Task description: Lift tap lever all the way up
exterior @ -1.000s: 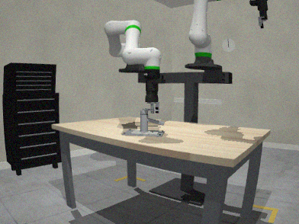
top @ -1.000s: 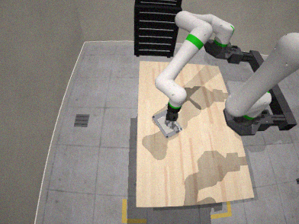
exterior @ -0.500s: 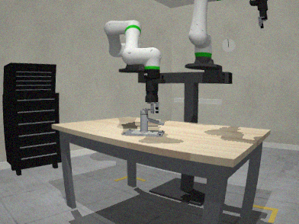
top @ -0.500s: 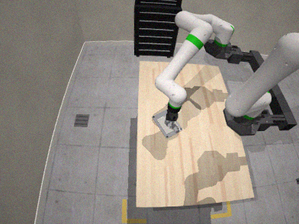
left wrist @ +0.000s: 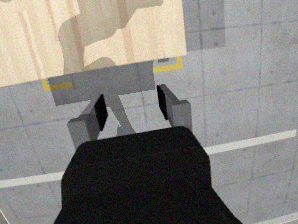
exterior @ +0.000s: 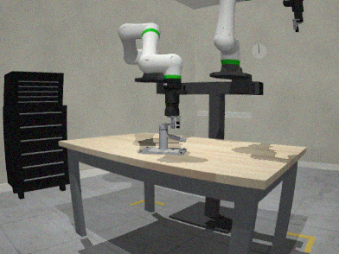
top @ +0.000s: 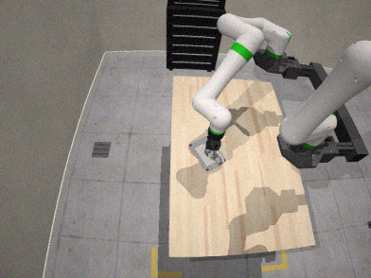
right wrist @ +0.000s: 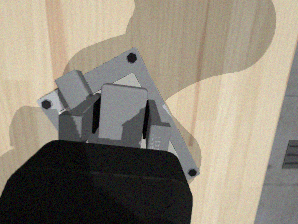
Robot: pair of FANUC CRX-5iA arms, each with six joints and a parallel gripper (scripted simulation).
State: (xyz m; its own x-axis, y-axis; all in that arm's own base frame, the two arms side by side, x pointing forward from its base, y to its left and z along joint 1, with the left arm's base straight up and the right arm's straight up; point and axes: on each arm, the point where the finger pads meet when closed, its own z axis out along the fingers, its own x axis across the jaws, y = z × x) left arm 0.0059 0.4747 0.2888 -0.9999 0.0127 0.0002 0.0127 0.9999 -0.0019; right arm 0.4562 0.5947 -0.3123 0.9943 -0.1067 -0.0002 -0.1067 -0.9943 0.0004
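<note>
The grey tap (exterior: 163, 138) stands upright on its base plate (top: 216, 165) (exterior: 148, 150) (right wrist: 111, 67). Its spout (exterior: 175, 137) slopes down to one side. The flat grey lever (right wrist: 122, 102) at the top of the tap lies between the right fingers; in the exterior view it is small and partly hidden, and its exact tilt is hard to tell. My right gripper (exterior: 175, 123) (right wrist: 124, 108) points down and is shut on the lever, with a finger on each side. My left gripper (left wrist: 131, 100) (exterior: 296, 27) is open and empty, high up and far from the tap.
The wooden table (top: 189, 227) (exterior: 242, 166) carries the tap near one long edge. The right arm reaches over the table from the stand (exterior: 216, 108). A black drawer cabinet (top: 195, 38) (exterior: 36, 134) stands on the floor beyond one end of the table.
</note>
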